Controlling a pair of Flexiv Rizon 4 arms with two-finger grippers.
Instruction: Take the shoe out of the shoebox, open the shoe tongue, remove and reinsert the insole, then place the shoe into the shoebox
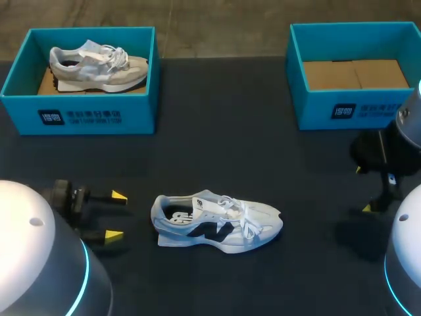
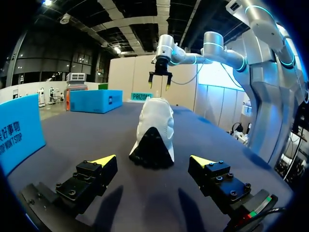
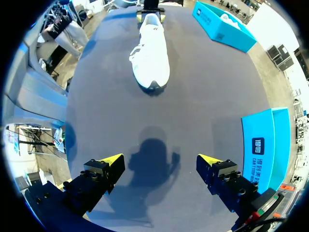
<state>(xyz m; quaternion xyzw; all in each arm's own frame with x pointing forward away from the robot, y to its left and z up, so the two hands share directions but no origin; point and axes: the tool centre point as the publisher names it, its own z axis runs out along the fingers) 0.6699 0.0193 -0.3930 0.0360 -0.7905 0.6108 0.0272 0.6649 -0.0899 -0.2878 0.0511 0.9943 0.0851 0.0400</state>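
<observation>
Two blue shoeboxes are sitting along the far side of the dark table (image 1: 263,151), well apart from each other. I am seeing the left shoebox (image 1: 79,112) holding a grey shoe (image 1: 99,66), which is lying lengthwise inside it with its toe toward the table's middle. The right shoebox (image 1: 355,108) is showing its brown cardboard liner (image 1: 355,74). The white shoe (image 1: 217,224), with dark side markings and white laces, is resting outside both boxes on the near part of the table. It is lying roughly between my two arms, heel turned toward my left side and toe toward my right. My left gripper (image 1: 116,215) is lying low and level near the heel, not touching it, with its yellow-tipped fingers spread wide and pointing along the shoe. My right gripper (image 3: 161,159) is hanging above the table beyond the toe, near the right shoebox. Its fingers are pointing down at the tabletop, also spread wide and gripping nothing, and its shadow is falling on the table beneath it
</observation>
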